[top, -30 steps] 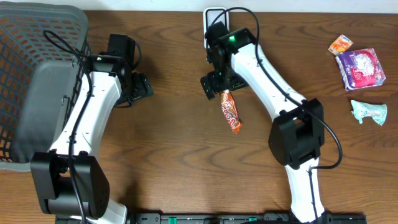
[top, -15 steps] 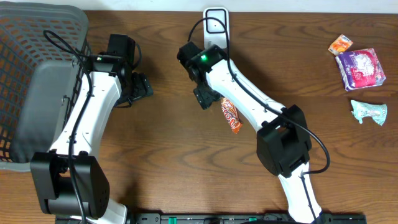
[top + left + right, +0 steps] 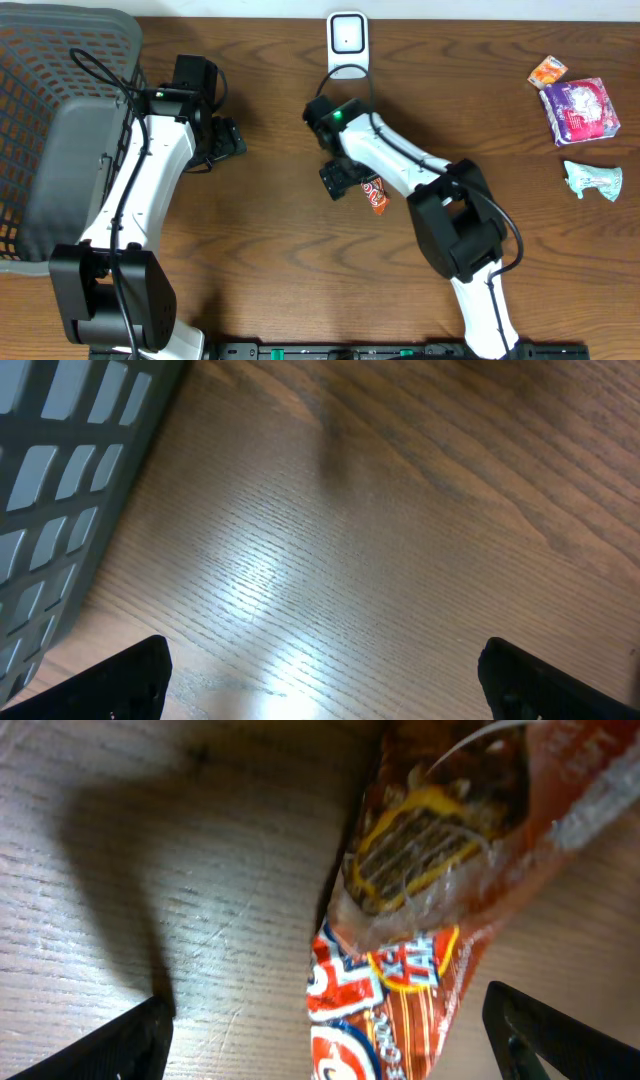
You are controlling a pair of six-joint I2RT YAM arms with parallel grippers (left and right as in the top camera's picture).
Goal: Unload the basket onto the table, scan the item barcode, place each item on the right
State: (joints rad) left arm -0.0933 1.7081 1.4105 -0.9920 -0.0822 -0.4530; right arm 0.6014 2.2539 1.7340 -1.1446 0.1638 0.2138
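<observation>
An orange-red snack bar wrapper lies flat on the wooden table, and its lower end shows in the overhead view. My right gripper hangs just over it, open. Its two black fingertips stand wide on either side of the wrapper without touching it. The white barcode scanner stands at the table's far edge, beyond the right arm. My left gripper is open to the left, with only bare wood between its fingertips.
A large grey mesh basket fills the left side, and its wall is close to the left gripper. At the far right lie a small orange packet, a purple packet and a teal wrapper.
My right arm has swung back from the scanner toward the front and now sits over the snack bar, uncovering the scanner. The left arm has not moved.
</observation>
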